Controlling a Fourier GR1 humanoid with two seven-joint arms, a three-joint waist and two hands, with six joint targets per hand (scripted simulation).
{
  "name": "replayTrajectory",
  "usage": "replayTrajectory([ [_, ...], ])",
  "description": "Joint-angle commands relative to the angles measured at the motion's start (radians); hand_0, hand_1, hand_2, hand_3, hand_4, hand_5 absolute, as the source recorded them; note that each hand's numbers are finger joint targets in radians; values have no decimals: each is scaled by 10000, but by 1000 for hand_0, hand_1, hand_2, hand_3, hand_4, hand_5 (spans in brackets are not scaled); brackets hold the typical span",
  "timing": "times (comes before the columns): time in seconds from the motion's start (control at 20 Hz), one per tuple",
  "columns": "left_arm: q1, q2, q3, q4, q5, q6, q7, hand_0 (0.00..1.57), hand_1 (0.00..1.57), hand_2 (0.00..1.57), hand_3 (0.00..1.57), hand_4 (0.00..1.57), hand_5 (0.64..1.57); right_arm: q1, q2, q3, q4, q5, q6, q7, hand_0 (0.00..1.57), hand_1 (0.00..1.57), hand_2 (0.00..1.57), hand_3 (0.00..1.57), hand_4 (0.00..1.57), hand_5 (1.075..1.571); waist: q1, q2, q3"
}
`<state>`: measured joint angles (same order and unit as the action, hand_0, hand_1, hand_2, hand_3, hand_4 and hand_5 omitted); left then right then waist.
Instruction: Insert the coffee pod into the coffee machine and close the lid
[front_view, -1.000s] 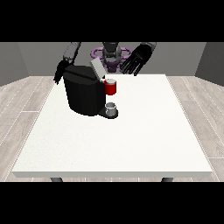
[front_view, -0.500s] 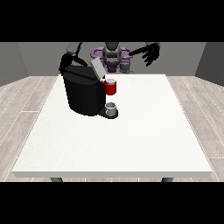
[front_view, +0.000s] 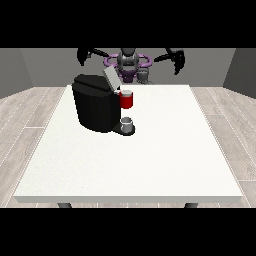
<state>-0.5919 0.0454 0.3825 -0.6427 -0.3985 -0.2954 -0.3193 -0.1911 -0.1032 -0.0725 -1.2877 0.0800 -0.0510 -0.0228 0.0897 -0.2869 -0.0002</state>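
Observation:
A black coffee machine (front_view: 95, 102) stands on the white table (front_view: 150, 155), left of centre. Its grey lid (front_view: 111, 79) tilts up and open at the top. The machine's red front part (front_view: 126, 100) sits above a small grey cup (front_view: 127, 123) on the drip base. I cannot make out a separate coffee pod. The hand at the view's left (front_view: 84, 54) is raised high above and behind the machine, touching nothing. The hand at the view's right (front_view: 177, 60) is raised far right, fingers hanging down, holding nothing.
The robot's torso (front_view: 129, 62) with purple shoulder rings stands behind the table's far edge. White tabletop stretches in front of and to the right of the machine. Grey wood floor surrounds the table.
Both arms have lifted. The hand at the view's left rose away from the machine's lid; the hand at the view's right moved further right and up.

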Motion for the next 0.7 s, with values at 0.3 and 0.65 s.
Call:
replayTrajectory([
  [0.3,1017,-448,-959,-1928,1276,-425,760,0,0,0,0,411,1571,-1537,-859,-848,418,-318,256,450,0,0,0,0,0,1571,1130,517,7],
  [0.65,1572,-451,-1586,-3370,1745,-40,805,0,0,0,0,383,1571,-2651,-790,-1271,1095,-1076,467,1032,0,0,0,0,83,1571,1101,1527,5],
])
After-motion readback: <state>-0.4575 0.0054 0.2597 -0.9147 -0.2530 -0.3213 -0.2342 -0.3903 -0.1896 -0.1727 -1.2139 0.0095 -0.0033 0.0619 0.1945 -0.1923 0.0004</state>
